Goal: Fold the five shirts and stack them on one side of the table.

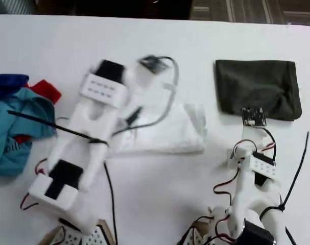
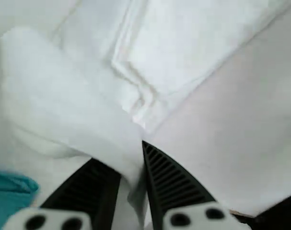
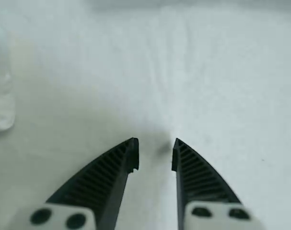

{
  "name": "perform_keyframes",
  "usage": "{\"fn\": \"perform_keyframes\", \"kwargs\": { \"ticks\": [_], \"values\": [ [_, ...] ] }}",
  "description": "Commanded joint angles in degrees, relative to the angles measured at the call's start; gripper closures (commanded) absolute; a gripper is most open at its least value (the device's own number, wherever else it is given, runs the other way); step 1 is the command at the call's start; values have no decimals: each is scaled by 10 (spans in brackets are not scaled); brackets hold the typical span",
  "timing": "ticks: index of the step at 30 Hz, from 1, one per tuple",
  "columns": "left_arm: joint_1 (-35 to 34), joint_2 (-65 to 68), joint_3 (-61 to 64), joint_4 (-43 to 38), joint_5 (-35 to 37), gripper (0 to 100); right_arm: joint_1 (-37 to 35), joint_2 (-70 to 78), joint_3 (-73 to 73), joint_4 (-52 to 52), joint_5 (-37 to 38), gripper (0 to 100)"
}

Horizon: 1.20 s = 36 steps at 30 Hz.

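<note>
**Between my left fingers: a pinch of white shirt**

Between the fingers of my left gripper (image 2: 132, 179) I am pinching a bunched fold of the white shirt (image 2: 183, 52). The rest of it is lying partly folded on the table (image 1: 160, 199) just ahead of my fingertips. Off to that gripper's outer side, a teal shirt (image 1: 17, 127) is lying in a heap with a blue shirt (image 1: 6, 84) and a red shirt (image 1: 45, 91), all unfolded. My right gripper (image 3: 155, 151) is hovering low over bare tabletop, its fingers a little apart and holding nothing. The dark green shirt (image 1: 257, 89) is lying folded just beyond it.

I am judging the step in hand to be finishing the white shirt's fold. The cloth is thin and limp, so I am planning a firm pinch and a lift only high enough to clear the layer underneath. I am aiming to carry the fold straight across, line its edge up with the far edge, and let go only once it is lying flat. Dragging sideways is risking pulling the whole shirt askew.
</note>
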Motion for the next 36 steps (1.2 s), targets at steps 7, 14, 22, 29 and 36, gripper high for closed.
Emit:
{"fn": "perform_keyframes", "kwargs": {
  "ticks": [7, 14, 22, 29, 36],
  "values": [
    [137, -11, -27, -166, 47, 974, 6, -21, 0, -9, -6, 879],
    [162, 89, -28, -209, 47, 972, 6, -21, 0, -9, -6, 879],
    [165, 141, -156, -154, 47, 771, 4, -21, 0, -9, -6, 879],
    [111, 142, -266, -90, 47, 787, 4, -21, 0, -9, -6, 879],
    [64, 181, -182, -61, 43, 959, 3, -21, 0, -9, -6, 879]
  ]
}}
